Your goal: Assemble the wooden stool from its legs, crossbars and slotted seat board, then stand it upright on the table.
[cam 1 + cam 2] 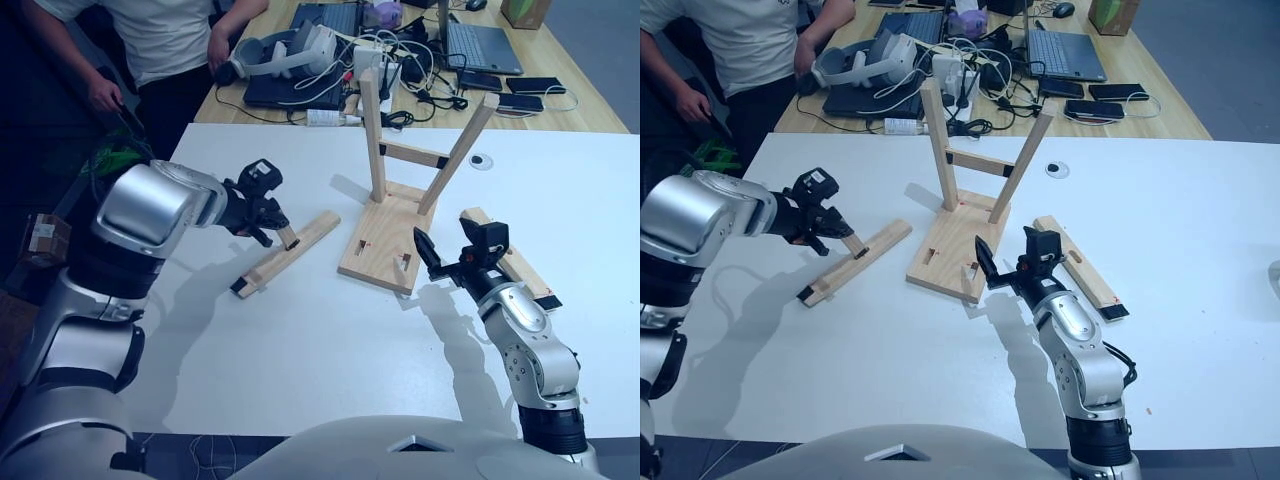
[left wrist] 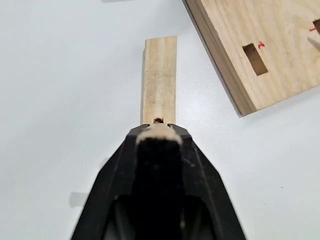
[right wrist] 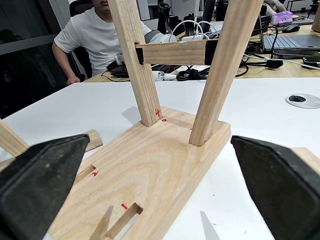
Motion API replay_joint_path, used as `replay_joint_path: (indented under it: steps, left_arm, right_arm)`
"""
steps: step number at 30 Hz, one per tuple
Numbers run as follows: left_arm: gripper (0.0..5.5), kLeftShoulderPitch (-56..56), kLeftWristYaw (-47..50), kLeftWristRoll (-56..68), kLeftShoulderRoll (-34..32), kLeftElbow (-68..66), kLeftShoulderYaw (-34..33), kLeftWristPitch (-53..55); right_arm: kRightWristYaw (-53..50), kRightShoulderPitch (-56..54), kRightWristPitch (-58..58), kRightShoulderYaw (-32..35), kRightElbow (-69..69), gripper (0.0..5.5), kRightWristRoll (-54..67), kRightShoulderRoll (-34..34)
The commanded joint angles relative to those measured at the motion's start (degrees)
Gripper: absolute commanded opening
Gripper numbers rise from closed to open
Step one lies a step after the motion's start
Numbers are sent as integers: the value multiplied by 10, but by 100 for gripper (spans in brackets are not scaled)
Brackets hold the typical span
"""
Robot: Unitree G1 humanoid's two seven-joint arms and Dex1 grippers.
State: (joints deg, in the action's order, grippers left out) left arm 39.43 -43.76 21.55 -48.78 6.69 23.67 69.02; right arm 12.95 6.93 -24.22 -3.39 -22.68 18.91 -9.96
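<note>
**On the white table: stool half built, one crossbar gripped**

At the middle of the table [image 1: 300, 350] the slotted seat board [image 1: 385, 245] lies flat. Two legs stand in its far end. The left leg [image 1: 372, 135] rises nearly straight, and the right leg [image 1: 458, 155] leans out towards 1 o'clock. A crossbar [image 1: 412, 153] joins them partway up. The near end of the board shows two open slots [image 3: 85, 175], each with a small red mark beside it.

At 9 o'clock from the board a loose leg [image 1: 290, 250] lies flat on the table. It runs from 7 o'clock to 1 o'clock, and its far end is close to the board's left edge without touching it. The left hand [image 1: 283, 233] comes in from 10 o'clock and is closed on a crossbar, held above this leg about halfway along. In the left wrist view both fingers [image 2: 125, 165] pinch the wood, and the leg reaches ahead alongside the corner of the board.

At 4 o'clock from the board the right hand [image 1: 445, 255] hangs low over the table, just off the board's near right corner. It is spread wide and holds nothing. In the right wrist view its two black fingers [image 3: 45, 180] sit far apart, with the board and both standing legs between them. Just behind this hand, at 3 o'clock from the board, another loose leg [image 1: 515, 265] with a dark end lies flat.

At 1 o'clock, well past the stool, a round grommet [image 1: 482, 160] sits in the tabletop.
</note>
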Motion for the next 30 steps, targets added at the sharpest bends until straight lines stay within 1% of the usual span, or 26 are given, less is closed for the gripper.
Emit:
replay_joint_path:
  steps: [1,4,11,13,17,18,20,21,22,24,26,28,30]
  left_arm:
    - [41,-51,11,12,10,38,-33,23]
    - [41,-81,39,4,29,9,-68,25]
    - [41,-75,54,-7,52,-10,-87,6]
    - [87,-70,53,-8,53,-11,-90,1]
    - [139,-54,50,-9,57,-11,-99,-6]
    - [144,-51,50,-10,58,-11,-100,-8]
    - [182,-45,51,-14,58,-8,-101,-13]
    - [185,-40,52,-14,59,-6,-105,-13]
    - [209,-35,53,-14,60,-4,-110,-14]
    - [236,-23,51,-12,56,6,-120,-15]
    - [236,-16,47,-6,46,22,-138,-16]
    - [236,-16,51,2,42,43,-170,-8]
    - [236,-30,63,10,47,73,-211,5]
  right_arm:
    - [-2,1,-6,0,-1,538,-6,2]
    - [-3,-2,-7,-2,0,538,-7,4]
    - [-1,-4,-7,-2,1,538,-9,3]
    - [-1,-3,-7,-3,1,540,-10,3]
    - [0,-3,-5,-4,3,540,-11,3]
    - [-1,-3,-5,-5,3,540,-11,3]
    - [-1,-2,-5,-5,3,540,-11,3]
    - [0,-2,-4,-5,3,540,-11,3]
    - [0,-1,-4,-5,2,540,-11,3]
    - [0,-1,-4,-4,2,540,-10,2]
    - [2,-2,-3,-2,2,540,-9,1]
    - [3,0,11,5,4,540,-6,5]
    - [10,10,55,14,10,540,-5,13]
